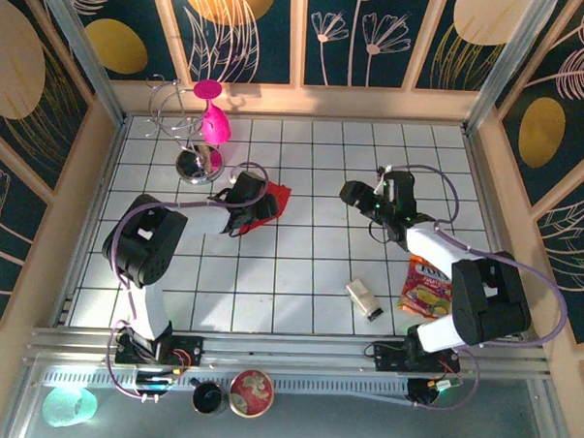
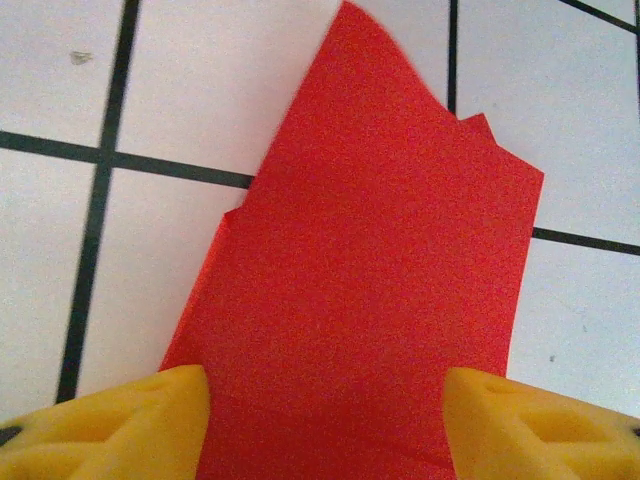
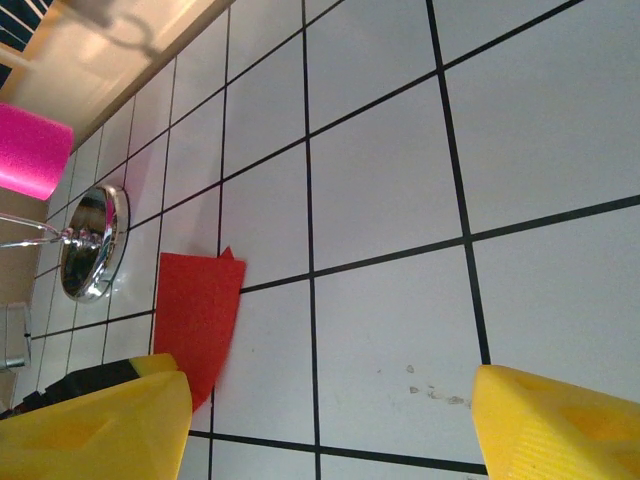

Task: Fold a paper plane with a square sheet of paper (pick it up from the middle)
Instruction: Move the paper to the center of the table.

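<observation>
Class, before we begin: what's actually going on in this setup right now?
Two robot arms are folding a paper plane. The left gripper sits low over the partly folded red paper sheet on the tiled table, with one finger on either side of it and the jaws apart. The right gripper hangs open above bare tiles, apart from the paper. There is no finished plane yet.

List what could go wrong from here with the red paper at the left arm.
1. The left fingers straddle the red paper. Closing there may bunch the thin sheet rather than crease it.
2. The paper's far edge is stepped and uneven, so further folds could come out skewed.
3. The magenta goblet and wire stand sit just beyond those fingers. A wide swing might knock them.
</observation>
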You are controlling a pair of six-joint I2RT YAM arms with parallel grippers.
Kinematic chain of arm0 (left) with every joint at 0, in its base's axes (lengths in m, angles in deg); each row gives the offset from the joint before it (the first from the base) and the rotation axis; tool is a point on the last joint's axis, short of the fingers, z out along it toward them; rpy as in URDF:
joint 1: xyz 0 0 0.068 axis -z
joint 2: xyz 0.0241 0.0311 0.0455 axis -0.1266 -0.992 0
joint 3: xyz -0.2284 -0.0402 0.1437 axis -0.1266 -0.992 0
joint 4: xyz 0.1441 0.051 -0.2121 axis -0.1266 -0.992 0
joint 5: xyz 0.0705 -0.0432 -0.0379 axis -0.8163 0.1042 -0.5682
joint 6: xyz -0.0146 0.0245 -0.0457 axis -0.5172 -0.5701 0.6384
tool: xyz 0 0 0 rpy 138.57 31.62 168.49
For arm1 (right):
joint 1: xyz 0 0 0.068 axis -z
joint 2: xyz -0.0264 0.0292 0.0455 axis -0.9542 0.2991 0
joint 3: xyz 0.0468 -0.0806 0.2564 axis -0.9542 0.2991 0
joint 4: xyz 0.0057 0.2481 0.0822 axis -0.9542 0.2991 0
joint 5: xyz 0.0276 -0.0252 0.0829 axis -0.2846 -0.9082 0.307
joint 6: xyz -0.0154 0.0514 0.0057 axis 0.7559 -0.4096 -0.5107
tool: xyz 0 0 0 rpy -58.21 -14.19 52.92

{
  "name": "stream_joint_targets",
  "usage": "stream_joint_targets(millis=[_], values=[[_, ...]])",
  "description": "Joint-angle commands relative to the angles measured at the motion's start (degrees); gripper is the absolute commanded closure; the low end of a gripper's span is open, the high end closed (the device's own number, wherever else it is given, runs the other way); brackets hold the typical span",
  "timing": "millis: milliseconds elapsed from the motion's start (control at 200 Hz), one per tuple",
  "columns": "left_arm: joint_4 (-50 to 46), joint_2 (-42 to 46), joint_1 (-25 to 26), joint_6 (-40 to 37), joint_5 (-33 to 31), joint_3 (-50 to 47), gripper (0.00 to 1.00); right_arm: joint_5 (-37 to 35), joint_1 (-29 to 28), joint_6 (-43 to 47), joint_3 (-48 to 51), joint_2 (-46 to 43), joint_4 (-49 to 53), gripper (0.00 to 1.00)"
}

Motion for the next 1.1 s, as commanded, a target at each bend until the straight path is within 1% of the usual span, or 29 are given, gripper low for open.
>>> stream_joint_targets(millis=[0, 55, 130, 235, 320, 380, 471, 626, 836, 876, 1021, 1096], values=[[1.8, -1.9, -0.1, 0.5, 9.6, -0.2, 0.41, 1.7, -0.8, -1.9, -1.4, 0.6, -0.7, 0.26], [3.8, -1.8, 0.3, 2.1, 12.6, -2.2, 0.44, 2.5, -1.2, -3.1, -1.2, 0.7, -0.5, 0.27], [6.0, -1.4, 1.2, 4.8, 15.1, -3.9, 0.47, 3.8, -2.2, -4.9, -0.6, 0.9, -0.4, 0.28], [10.1, -0.5, 2.9, 10.6, 16.3, -6.8, 0.53, 5.1, -4.7, -8.9, 0.3, 1.7, -0.5, 0.32], [15.4, -0.2, 3.9, 16.0, 17.6, -9.5, 0.58, 6.1, -6.9, -12.9, 0.9, 2.9, -0.5, 0.38], [18.9, -0.1, 4.1, 19.5, 17.7, -11.6, 0.59, 6.8, -8.2, -16.1, 1.4, 3.7, -1.4, 0.43], [22.1, 0.0, 4.2, 22.3, 17.3, -13.3, 0.63, 7.6, -10.6, -20.0, 2.3, 4.8, -3.0, 0.47], [20.9, 0.3, 4.2, 22.2, 16.1, -13.3, 0.68, 6.5, -13.8, -23.2, 2.2, 6.9, -3.7, 0.51], [18.7, -0.4, 4.2, 21.2, 15.7, -12.8, 0.71, 6.9, -13.9, -24.0, 0.4, 11.3, -4.2, 0.59], [18.4, -0.5, 4.1, 21.1, 15.7, -12.7, 0.71, 6.8, -14.8, -23.7, 0.0, 12.1, -4.3, 0.59], [17.0, -0.2, 4.1, 20.6, 14.9, -12.5, 0.73, 7.1, -14.8, -22.8, -1.8, 14.4, -4.6, 0.65], [16.7, -0.2, 4.2, 20.5, 14.6, -12.3, 0.73, 7.4, -14.9, -22.3, -2.8, 15.5, -4.8, 0.66]])
